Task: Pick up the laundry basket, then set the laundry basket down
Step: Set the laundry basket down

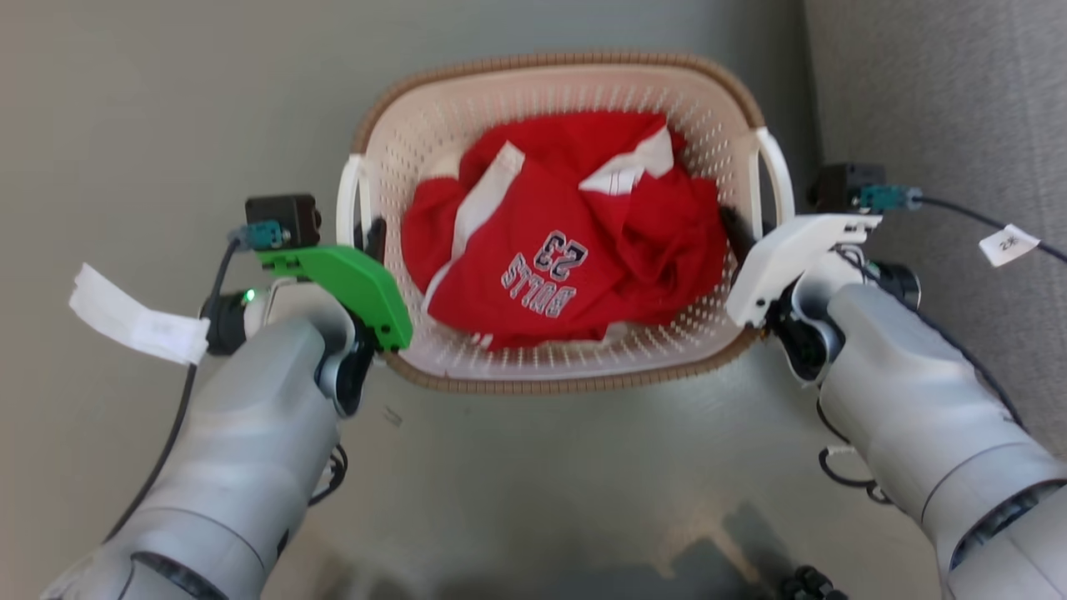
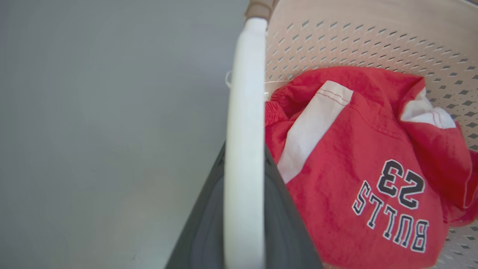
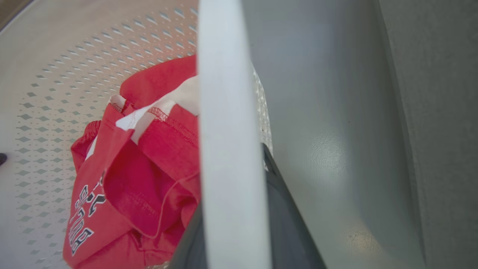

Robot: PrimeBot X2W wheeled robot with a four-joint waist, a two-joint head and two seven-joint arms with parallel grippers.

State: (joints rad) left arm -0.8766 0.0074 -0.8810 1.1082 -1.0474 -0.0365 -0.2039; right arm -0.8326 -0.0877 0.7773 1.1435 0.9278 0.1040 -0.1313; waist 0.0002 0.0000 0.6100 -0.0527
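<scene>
The laundry basket (image 1: pixel 567 60) is cream with perforated walls and a brown woven-look rim, and sits centred in the head view. A red "BULLS 23" jersey (image 1: pixel 567 242) lies crumpled inside it. My left gripper (image 1: pixel 371 237), under a green cover, is shut on the basket's white left handle (image 1: pixel 348 196). In the left wrist view that handle (image 2: pixel 244 112) runs up between my dark fingers (image 2: pixel 209 224). My right gripper (image 1: pixel 738 229), under a white cover, is shut on the right handle (image 1: pixel 779 171), which the right wrist view shows as a white handle (image 3: pixel 227 112) between the fingers (image 3: pixel 291 224). I cannot tell whether the basket is off the floor.
Grey floor (image 1: pixel 542 483) surrounds the basket. A pale grey upright surface (image 1: pixel 934 100) stands close on the right, just beyond my right wrist. Paper tags (image 1: pixel 137 321) (image 1: pixel 1009 244) hang from the wrist cables. A dark part of my base shows at the bottom edge.
</scene>
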